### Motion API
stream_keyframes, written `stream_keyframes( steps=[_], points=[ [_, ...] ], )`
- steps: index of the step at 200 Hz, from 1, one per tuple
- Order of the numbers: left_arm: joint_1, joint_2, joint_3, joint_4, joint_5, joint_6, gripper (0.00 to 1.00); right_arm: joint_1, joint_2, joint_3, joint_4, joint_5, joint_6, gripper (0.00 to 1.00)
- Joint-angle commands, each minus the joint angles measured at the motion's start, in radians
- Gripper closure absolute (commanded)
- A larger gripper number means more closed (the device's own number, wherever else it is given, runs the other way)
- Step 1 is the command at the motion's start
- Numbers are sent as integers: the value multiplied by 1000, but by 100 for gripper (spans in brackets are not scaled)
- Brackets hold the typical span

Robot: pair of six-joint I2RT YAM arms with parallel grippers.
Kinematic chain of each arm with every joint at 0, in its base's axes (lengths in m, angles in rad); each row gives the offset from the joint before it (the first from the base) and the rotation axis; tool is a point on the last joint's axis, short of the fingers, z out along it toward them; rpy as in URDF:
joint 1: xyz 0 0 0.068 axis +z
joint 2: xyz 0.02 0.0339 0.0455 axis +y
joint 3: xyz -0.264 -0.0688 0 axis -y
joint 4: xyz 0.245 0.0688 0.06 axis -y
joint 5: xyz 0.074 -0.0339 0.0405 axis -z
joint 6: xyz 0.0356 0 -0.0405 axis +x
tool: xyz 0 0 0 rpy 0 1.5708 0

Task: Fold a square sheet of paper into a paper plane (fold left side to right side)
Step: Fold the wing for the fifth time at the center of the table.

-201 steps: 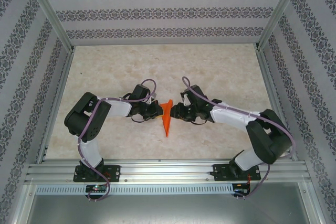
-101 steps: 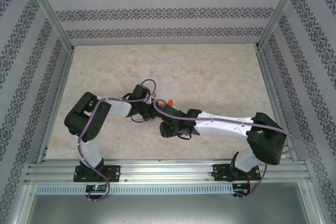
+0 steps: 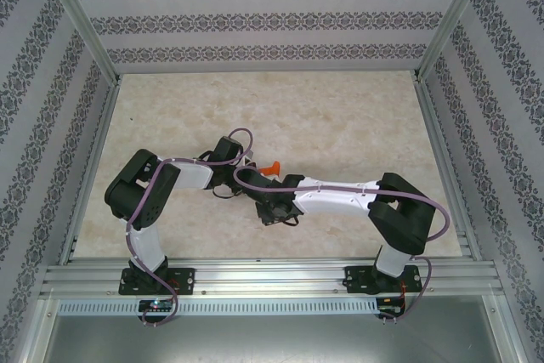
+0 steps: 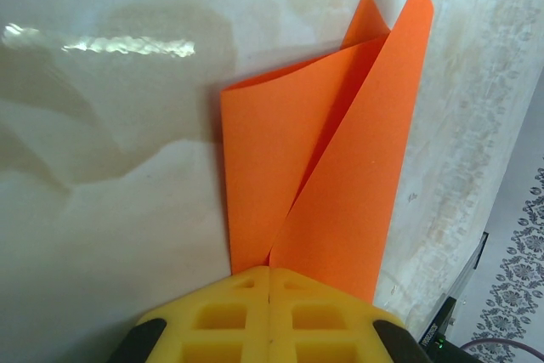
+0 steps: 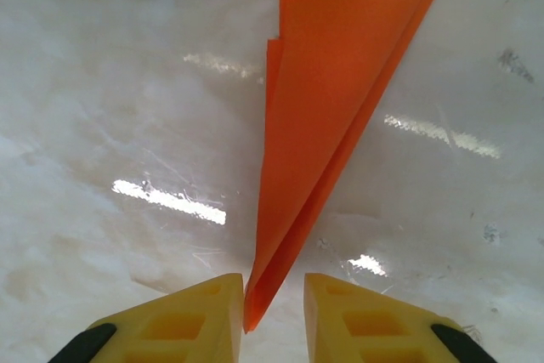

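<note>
Fingers (image 4: 223,319) of my left gripper (image 4: 269,274) are pressed together with no gap, pinching one edge of the paper plane (image 4: 314,167). Its orange layers fan away from that grip, a flap standing slightly lifted along a slanting crease. Fingers (image 5: 191,316) of my right gripper (image 5: 272,280) stand a little apart, one on each side of the plane's sharp nose, which points into the gap between them. The plane lies on the pale marbled table (image 3: 340,116), my two arms meeting at it from opposite sides.
</note>
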Motion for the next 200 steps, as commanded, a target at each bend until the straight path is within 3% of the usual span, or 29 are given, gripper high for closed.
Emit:
stream_keyframes(
  steps=[1,200],
  points=[
    [9,38,-5,-6,-28,27,97,11,15,25,-27,-3,0,76],
    [9,36,-10,0,-31,23,98,32,59,29,-68,-15,33,91]
  ],
)
